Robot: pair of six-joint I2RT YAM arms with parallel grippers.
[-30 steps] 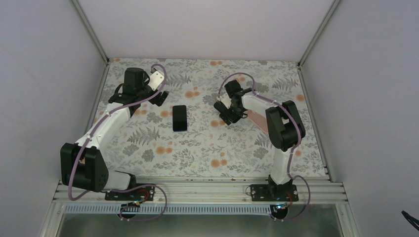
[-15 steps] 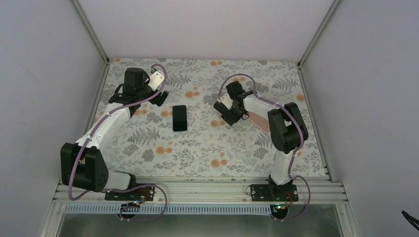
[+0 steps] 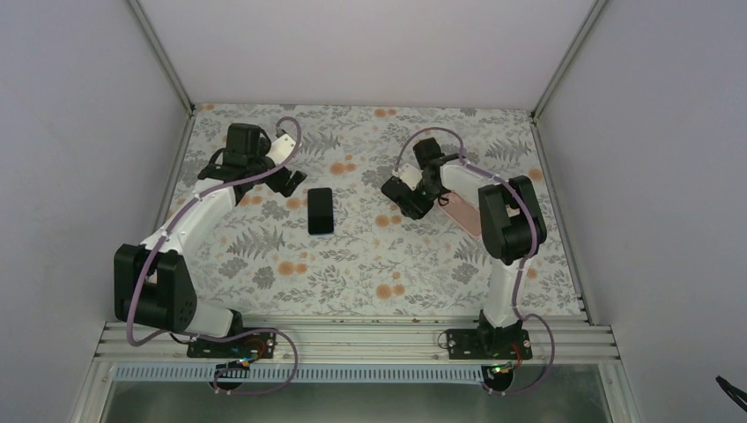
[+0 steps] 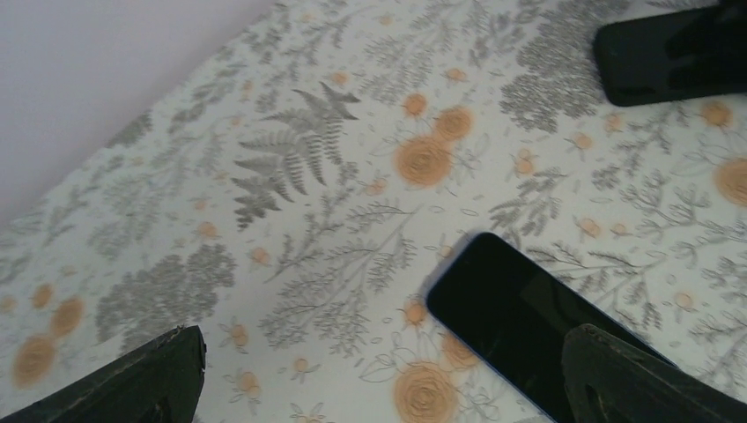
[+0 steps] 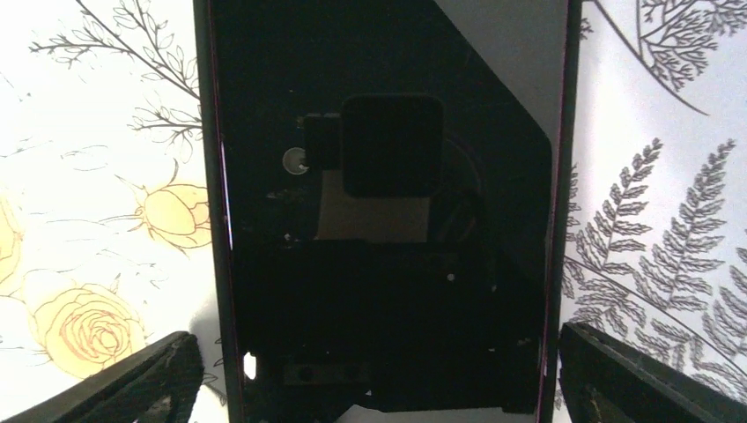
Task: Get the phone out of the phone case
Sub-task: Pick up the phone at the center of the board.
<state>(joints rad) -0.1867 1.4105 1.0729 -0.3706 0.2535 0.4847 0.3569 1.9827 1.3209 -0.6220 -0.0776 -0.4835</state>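
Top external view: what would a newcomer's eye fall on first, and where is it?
The black phone lies flat on the floral cloth, mid-table. To its right a pink case peeks out beside the right gripper. The right wrist view shows a glossy dark face with thin pink edges between open fingers.

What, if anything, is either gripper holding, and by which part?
Nothing. The left gripper and right gripper are both open; the right one hovers over the cased phone without gripping it.

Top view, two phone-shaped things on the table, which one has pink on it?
The pink-edged phone by the right gripper, right of centre. The black phone mid-table, nearer the left gripper, shows no pink.
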